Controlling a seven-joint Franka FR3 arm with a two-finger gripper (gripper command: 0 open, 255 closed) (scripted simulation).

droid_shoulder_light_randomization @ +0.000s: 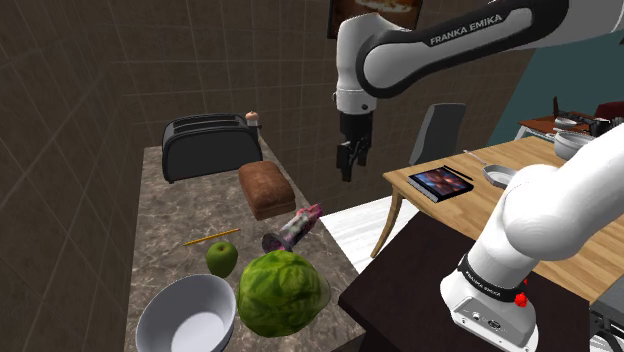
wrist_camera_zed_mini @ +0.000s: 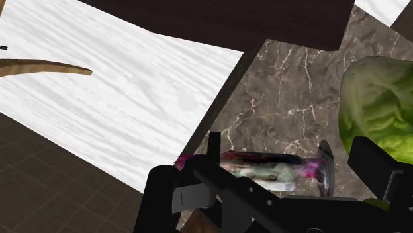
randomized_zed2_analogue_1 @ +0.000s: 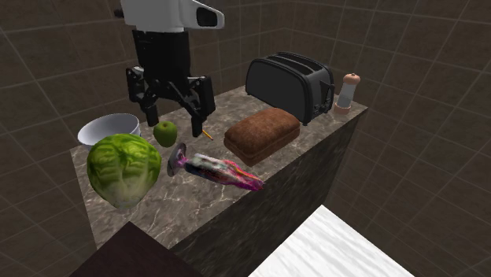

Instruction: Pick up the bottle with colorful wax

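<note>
The bottle (droid_shoulder_light_randomization: 292, 230) is clear with pink, purple and pale streaks inside. It lies on its side on the marble counter (droid_shoulder_light_randomization: 160, 215), close to the edge, between a bread loaf and a green cabbage. It shows again in the second exterior view (randomized_zed2_analogue_1: 216, 169) and below the hand in the wrist view (wrist_camera_zed_mini: 265, 165). My black gripper (droid_shoulder_light_randomization: 348, 160) hangs open well above the counter edge, higher than the bottle and apart from it. From the second exterior camera, the gripper (randomized_zed2_analogue_1: 169, 110) has its fingers spread with nothing between them. In the wrist view the fingers (wrist_camera_zed_mini: 162, 192) frame the bottle without touching it.
On the counter stand a black toaster (droid_shoulder_light_randomization: 205, 145), a brown loaf (droid_shoulder_light_randomization: 265, 187), a green apple (droid_shoulder_light_randomization: 222, 258), a cabbage (droid_shoulder_light_randomization: 282, 292), a white bowl (droid_shoulder_light_randomization: 188, 315), a pencil (droid_shoulder_light_randomization: 210, 237) and a shaker (droid_shoulder_light_randomization: 252, 120). A wooden table (droid_shoulder_light_randomization: 520, 215) with a book (droid_shoulder_light_randomization: 440, 182) lies at the shoulder view's right.
</note>
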